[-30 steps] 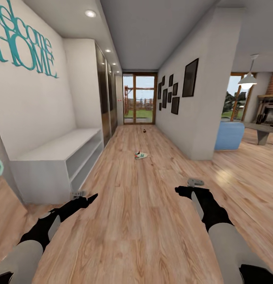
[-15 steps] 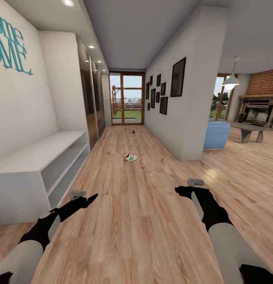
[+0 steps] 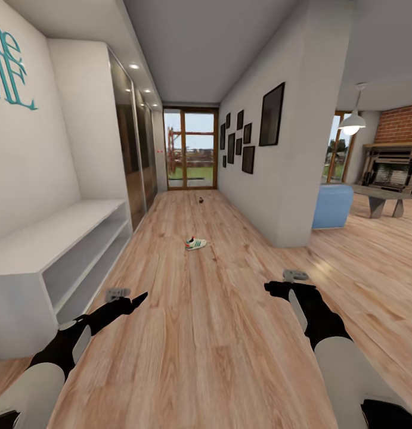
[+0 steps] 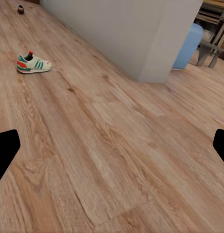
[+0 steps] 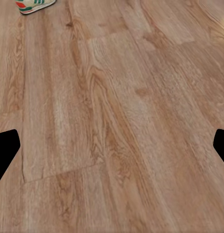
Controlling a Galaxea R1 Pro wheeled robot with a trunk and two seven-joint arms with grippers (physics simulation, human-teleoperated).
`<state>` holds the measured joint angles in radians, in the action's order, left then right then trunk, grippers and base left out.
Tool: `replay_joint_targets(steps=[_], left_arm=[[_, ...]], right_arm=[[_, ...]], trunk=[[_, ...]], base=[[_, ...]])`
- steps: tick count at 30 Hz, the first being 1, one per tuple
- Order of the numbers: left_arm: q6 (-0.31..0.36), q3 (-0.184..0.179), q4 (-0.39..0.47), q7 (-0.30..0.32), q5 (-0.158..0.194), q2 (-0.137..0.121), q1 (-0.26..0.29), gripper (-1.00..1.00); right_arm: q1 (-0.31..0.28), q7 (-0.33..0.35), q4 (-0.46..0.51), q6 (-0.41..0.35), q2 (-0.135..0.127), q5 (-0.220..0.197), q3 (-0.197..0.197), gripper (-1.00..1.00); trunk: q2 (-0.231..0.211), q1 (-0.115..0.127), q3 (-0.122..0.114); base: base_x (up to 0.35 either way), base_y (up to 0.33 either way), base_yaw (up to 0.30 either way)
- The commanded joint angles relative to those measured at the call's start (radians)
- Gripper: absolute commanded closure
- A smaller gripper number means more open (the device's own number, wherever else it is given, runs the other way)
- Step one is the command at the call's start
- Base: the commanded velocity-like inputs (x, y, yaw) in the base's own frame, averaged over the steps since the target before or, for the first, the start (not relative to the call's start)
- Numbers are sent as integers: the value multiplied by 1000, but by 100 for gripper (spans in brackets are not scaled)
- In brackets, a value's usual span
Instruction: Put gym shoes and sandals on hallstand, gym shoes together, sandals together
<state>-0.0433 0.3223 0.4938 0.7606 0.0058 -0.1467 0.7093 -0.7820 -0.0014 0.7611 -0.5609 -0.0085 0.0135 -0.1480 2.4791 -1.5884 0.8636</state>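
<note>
One white gym shoe (image 3: pixel 195 243) with green stripes and a red-orange heel lies on the corridor floor (image 3: pixel 211 333), well ahead of both arms. It also shows in the left wrist view (image 4: pixel 33 63) and at the edge of the right wrist view (image 5: pixel 34 6). Far down the corridor sits a small dark thing (image 3: pixel 201 200), likely a sandal (image 4: pixel 20 8), too small to be sure. The other shoe and sandal are out of view. The light-grey hallstand (image 3: pixel 56 229) runs along the left wall. My left gripper (image 3: pixel 131 296) and right gripper (image 3: pixel 283 281) hang open over bare planks, holding nothing.
A white wall corner (image 3: pixel 295 179) juts in on the right, with a blue ottoman (image 3: pixel 332 205) and a grey bench (image 3: pixel 384 196) beyond it. Mirrored wardrobe doors (image 3: pixel 131 149) follow the hallstand. A glass door (image 3: pixel 191 149) closes the corridor's far end.
The whole view has shifted as the camera turned and advanced along the corridor. The hallstand now sits further left. Both arms keep the same pose.
</note>
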Motion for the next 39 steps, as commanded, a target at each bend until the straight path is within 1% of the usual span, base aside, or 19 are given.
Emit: replay_joint_targets(steps=[1,18,39], left_arm=[[-3,3,-1,4,0,0,1,-100],[-3,3,-1,4,0,1,1,-100],[-3,3,-1,5,0,1,1,-100]], right_arm=[[-1,0,1,-5,0,1,-1,-100],[-1,0,1,-5,0,2,-1,-100],[-1,0,1,-5,0,2,-1,-100]], trunk=[[0,0,1],[0,0,1],[0,0,1]], base=[[348,0,0],[348,6,0],[346,98,0]])
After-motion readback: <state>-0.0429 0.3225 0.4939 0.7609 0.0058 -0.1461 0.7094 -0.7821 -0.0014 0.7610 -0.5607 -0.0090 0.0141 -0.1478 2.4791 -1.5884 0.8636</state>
